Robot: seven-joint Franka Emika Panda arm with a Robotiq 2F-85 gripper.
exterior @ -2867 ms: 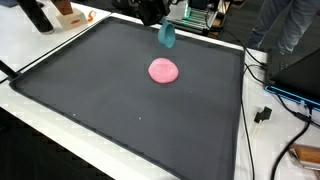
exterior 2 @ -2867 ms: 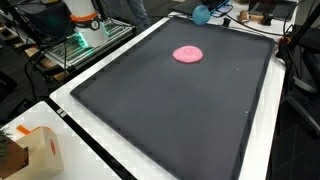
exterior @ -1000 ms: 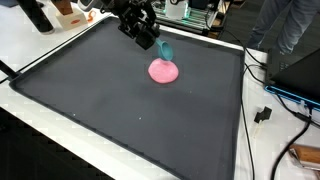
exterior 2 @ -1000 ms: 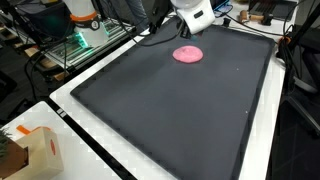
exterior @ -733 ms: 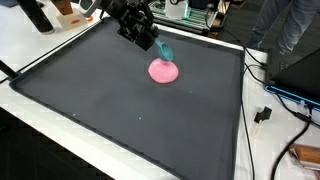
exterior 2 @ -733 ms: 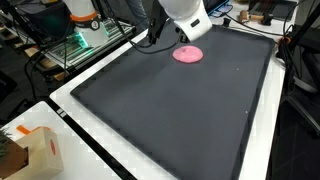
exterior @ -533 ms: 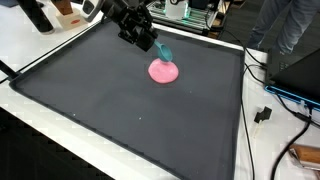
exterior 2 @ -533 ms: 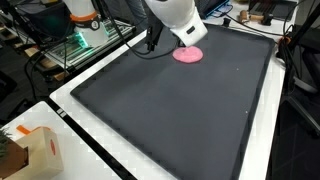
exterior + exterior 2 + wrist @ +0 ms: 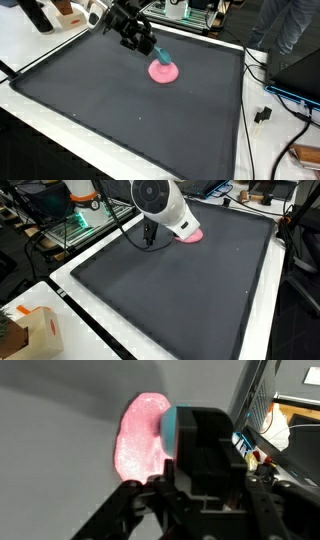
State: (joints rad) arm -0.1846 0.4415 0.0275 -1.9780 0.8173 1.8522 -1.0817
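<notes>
- Nearest in an exterior view stood a tan cardboard box (image 9: 36,330) on the white bench (image 9: 72,292). The print on its side was too blurred to read.
- A large black mat (image 9: 180,305) covered most of the bench. It was rectangular, matte and flat, with a thin raised edge, and it showed in both exterior views.
- Toward the far half of the mat lay the pink disc (image 9: 165,72), round, low and smooth-looking, with a slightly domed top. In the wrist view the pink disc (image 9: 140,445) read as a soft-edged oval flat on the grey-black surface.
- The robot's white rounded arm casing (image 9: 165,210) covered most of the disc in an exterior view, leaving only a pink sliver at its edge.
- The black pincer (image 9: 151,45) was closed down on a small teal piece (image 9: 161,52) and carried it over the disc's far-left rim.
- The teal piece looked like smooth, solid-coloured plastic. Its long axis slanted, the upper end gripped between the fingers and the lower end pointing down at the disc. Whether the tip touched the disc could not be told.
- In the wrist view only a teal strip (image 9: 168,428) showed beside the dark finger block, right against the disc's edge.
- Farther off, black cables (image 9: 262,92) trailed over the white bench beside the mat.
- At the back stood a rack lit green (image 9: 85,218).
</notes>
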